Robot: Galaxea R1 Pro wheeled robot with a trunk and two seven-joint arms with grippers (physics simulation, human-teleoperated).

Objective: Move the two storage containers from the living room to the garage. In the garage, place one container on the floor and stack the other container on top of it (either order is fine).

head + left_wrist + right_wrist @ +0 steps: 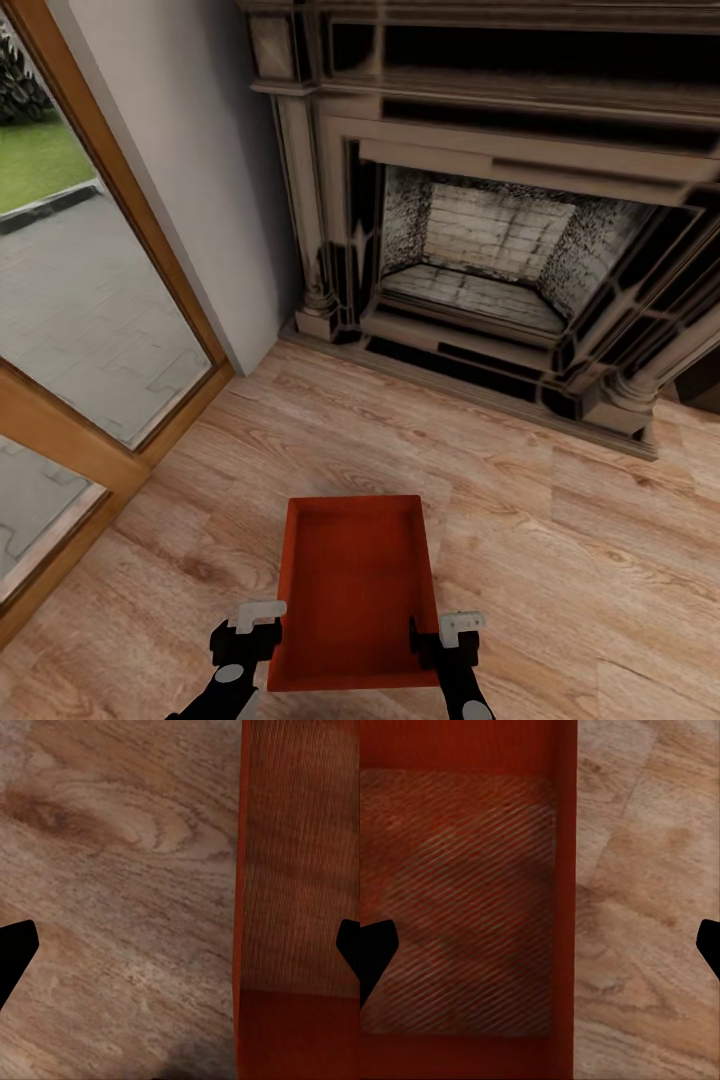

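One red-orange open-topped storage container (355, 590) lies on the living room's wood plank floor (560, 560), just ahead of me. My left gripper (262, 625) is open at its near left corner. In the left wrist view, that gripper (180, 952) has its fingers spread on either side of the container's thin side wall (240, 870). My right gripper (448, 635) is open at the near right corner. It (540, 949) straddles the opposite wall (566, 870) in the same way. The container's inside (465, 870) holds nothing. The garage is out of view.
A dark ornate fireplace (500, 250) stands ahead and to the right, its base step reaching onto the floor. A wood-framed glass door (80, 300) runs along the left, with a white wall section (200, 150) between them. Open plank floor lies to the right of the container.
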